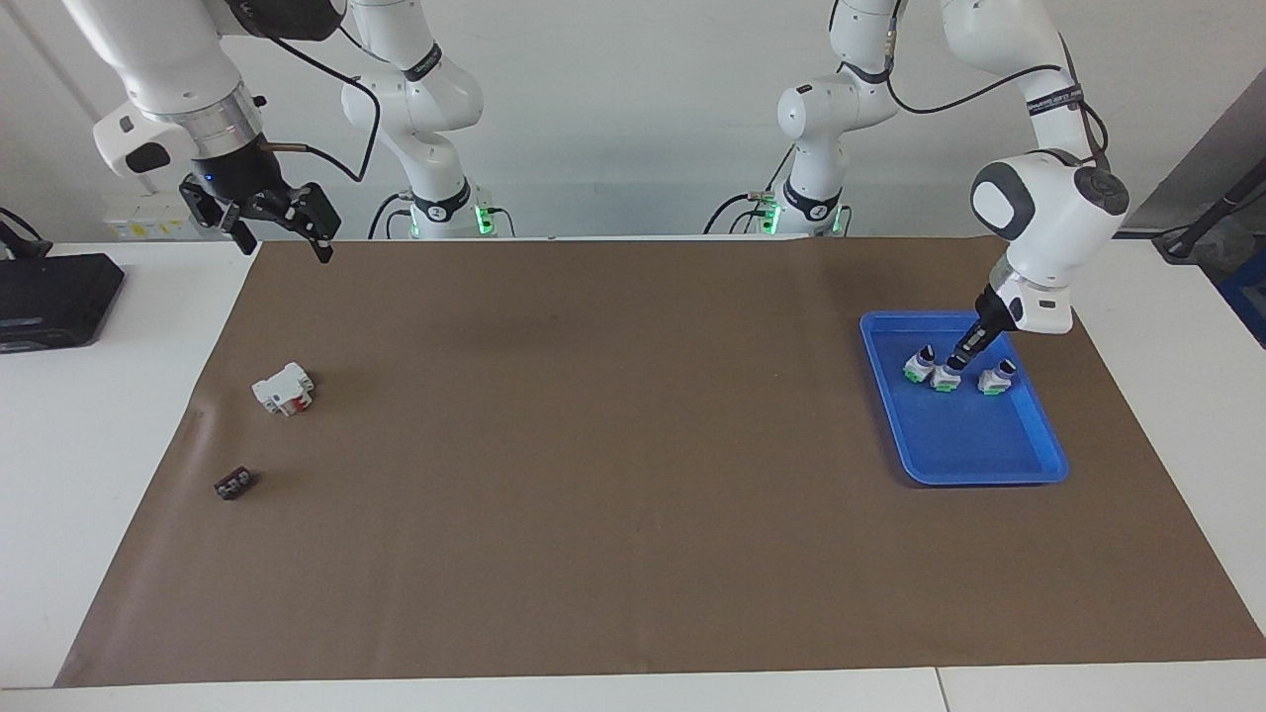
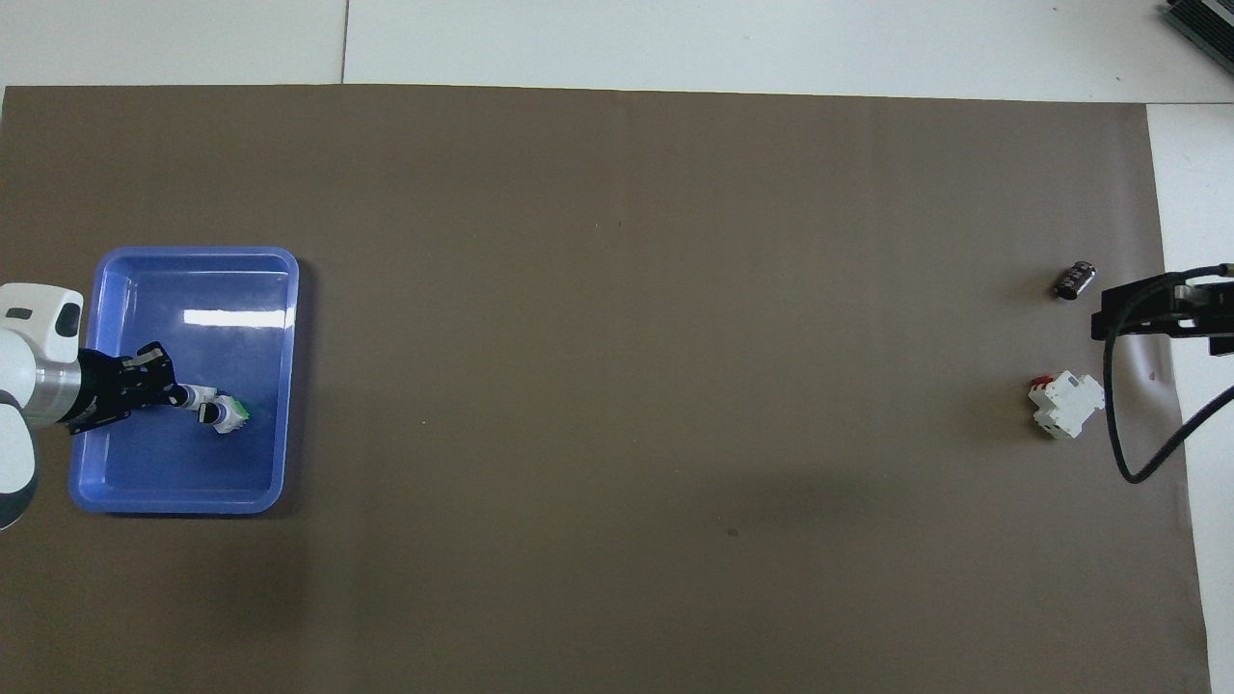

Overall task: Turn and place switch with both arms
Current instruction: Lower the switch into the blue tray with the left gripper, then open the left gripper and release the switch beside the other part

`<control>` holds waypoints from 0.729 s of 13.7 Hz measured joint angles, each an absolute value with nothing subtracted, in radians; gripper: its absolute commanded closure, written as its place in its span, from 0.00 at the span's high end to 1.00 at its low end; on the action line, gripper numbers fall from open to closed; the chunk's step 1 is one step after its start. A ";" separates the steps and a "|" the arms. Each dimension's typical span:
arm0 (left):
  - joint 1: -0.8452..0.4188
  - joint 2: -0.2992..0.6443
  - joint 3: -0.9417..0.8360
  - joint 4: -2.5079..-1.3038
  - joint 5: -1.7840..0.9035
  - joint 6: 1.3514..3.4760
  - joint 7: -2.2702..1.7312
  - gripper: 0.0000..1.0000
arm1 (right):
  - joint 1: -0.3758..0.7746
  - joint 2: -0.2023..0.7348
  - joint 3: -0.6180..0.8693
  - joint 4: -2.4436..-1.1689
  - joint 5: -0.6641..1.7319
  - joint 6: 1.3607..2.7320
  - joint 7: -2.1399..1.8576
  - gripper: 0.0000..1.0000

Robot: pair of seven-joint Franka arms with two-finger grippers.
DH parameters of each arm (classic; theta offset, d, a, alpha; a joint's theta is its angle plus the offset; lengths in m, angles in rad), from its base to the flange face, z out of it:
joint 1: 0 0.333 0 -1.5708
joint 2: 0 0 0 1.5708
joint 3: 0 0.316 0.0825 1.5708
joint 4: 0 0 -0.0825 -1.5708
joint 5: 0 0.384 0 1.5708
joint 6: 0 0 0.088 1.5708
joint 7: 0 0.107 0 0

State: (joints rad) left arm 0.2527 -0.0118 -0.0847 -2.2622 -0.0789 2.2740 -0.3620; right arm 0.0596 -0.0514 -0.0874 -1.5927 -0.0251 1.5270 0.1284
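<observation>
Left tool [image 1: 951, 365] clamps a green-ended switch [image 1: 945, 379] between two others inside the blue tray [image 1: 989, 465]; right tool [image 1: 267, 222], fingers apart, waits over the surface's side edge.

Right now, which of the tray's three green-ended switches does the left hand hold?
The middle switch: the left hand is shut on it, while the outer switches stand free on either side.

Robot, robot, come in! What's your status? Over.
Left claw shut on switch inside blue tray. Right claw open, waiting up high. Two other switches crowd it.

Glossy blue plastic tray [image 1: 1039, 465]; matt brown paper-like mat [image 1: 613, 445].
</observation>
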 measured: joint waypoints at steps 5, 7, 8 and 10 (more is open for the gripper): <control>0.253 -0.018 -0.082 -2.262 -0.079 2.218 -0.238 0.00 | 0.060 -0.051 -0.087 -1.593 -0.025 1.527 0.128 1.00; 0.253 -0.020 -0.082 -2.262 -0.079 2.203 -0.210 0.00 | 0.060 -0.051 -0.087 -1.593 -0.025 1.527 0.128 1.00; 0.253 -0.021 -0.082 -2.262 -0.079 2.201 -0.204 0.00 | 0.060 -0.051 -0.087 -1.593 -0.025 1.527 0.128 1.00; 0.253 -0.021 -0.082 -2.262 -0.079 2.199 -0.200 0.02 | 0.060 -0.051 -0.087 -1.593 -0.025 1.527 0.128 1.00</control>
